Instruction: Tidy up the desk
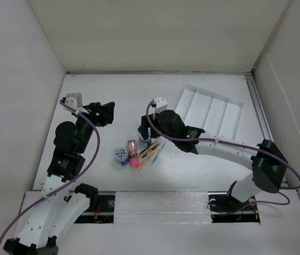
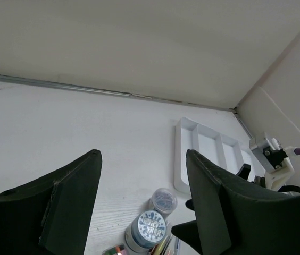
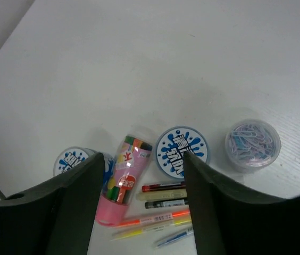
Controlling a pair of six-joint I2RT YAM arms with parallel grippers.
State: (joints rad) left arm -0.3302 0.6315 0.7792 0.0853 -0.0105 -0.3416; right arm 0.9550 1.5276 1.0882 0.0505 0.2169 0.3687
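The white desk (image 1: 113,90) holds a cluster of stationery at its near middle: a blue-lidded jar (image 1: 121,155), a pink tube of markers (image 1: 133,151) lying on its side, and several loose pens (image 1: 151,152). My right gripper (image 1: 149,139) hovers open over this cluster. In the right wrist view its gripper (image 3: 143,156) frames the pink tube (image 3: 124,178), a second blue-lidded jar (image 3: 182,151) and the pens (image 3: 166,204), with a clear jar of paper clips (image 3: 252,143) outside the fingers to the right. My left gripper (image 1: 107,112) is open and empty, left of the cluster.
A white tray (image 1: 211,111) with ridged compartments lies at the back right and also shows in the left wrist view (image 2: 208,146). White walls enclose the desk on three sides. A metal rail (image 1: 256,106) runs along the right edge.
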